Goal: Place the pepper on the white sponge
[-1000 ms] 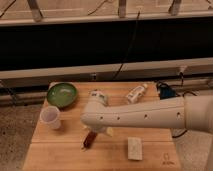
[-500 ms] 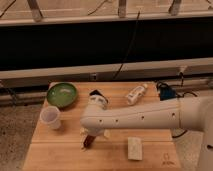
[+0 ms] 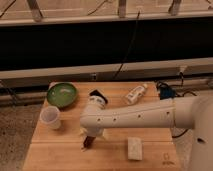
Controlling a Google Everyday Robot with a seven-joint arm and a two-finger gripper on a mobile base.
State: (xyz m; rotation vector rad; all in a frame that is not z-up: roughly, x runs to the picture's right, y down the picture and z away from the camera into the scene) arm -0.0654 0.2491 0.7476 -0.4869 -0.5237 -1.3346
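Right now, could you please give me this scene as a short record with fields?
gripper: open, pointing down at the front left of the table, right over the pepper
pepper: on the wood at the gripper's tip, not gripped
white sponge: front of the table, to the right of the pepper in view, apart from it, nothing on it
green bowl: back left corner
cup: left edge, in front of the bowl
white bottle: lying at the back
task state: pepper not yet on the sponge

Slender dark red pepper (image 3: pixel 87 145) sits right at the gripper (image 3: pixel 90 139), jaws spread wide. Pale, rough white sponge (image 3: pixel 134 148) lies flat at its three o'clock, clearly apart.
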